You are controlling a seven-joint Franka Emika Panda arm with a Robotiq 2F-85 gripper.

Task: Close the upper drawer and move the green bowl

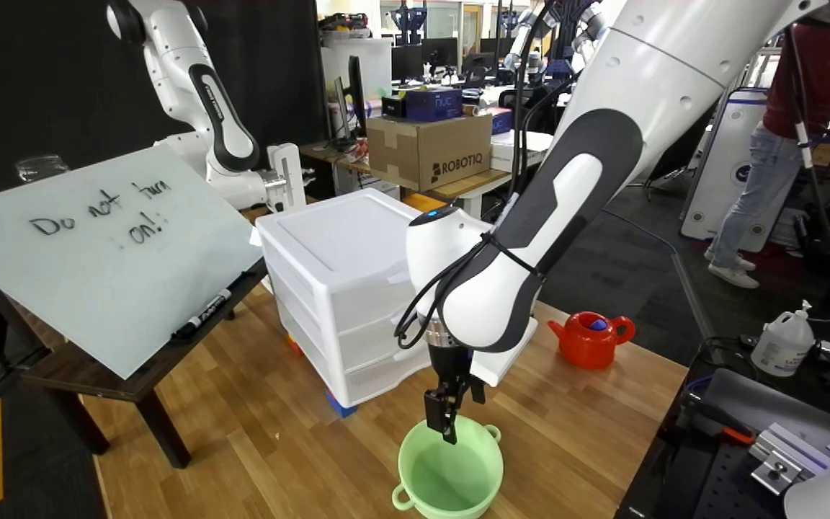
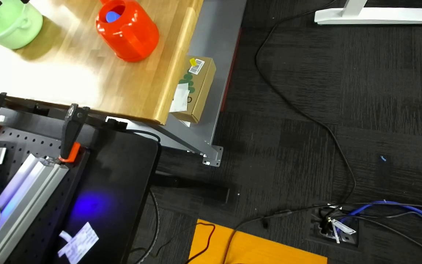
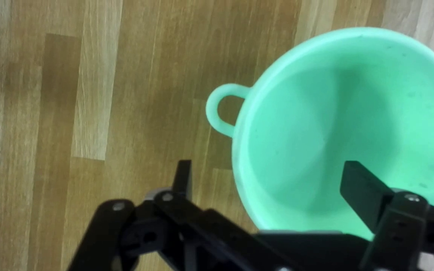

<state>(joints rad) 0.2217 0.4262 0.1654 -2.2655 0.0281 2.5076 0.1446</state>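
Note:
The pale green bowl [image 1: 451, 472] stands upright on the wooden table, also seen in an exterior view [image 2: 22, 33] and in the wrist view [image 3: 292, 146]. Its loop handle is at the rim. My gripper [image 1: 464, 414] points down over the bowl. In the wrist view the gripper [image 3: 269, 182] is open, with one finger over the bowl's inside and the other outside its rim; nothing is held between them. The white drawer cabinet [image 1: 350, 234] stands behind. A white panel [image 1: 507, 353] sticks out behind my arm, apparently a part fixed to its wrist; the arm hides most of it.
A red teapot [image 1: 588, 346] stands on the table right of the bowl, also in an exterior view [image 2: 132, 36]. A whiteboard [image 1: 105, 245] on a dark stool and another arm [image 1: 217, 108] are beside the cabinet. The table edge [image 2: 176, 69] lies beyond the teapot.

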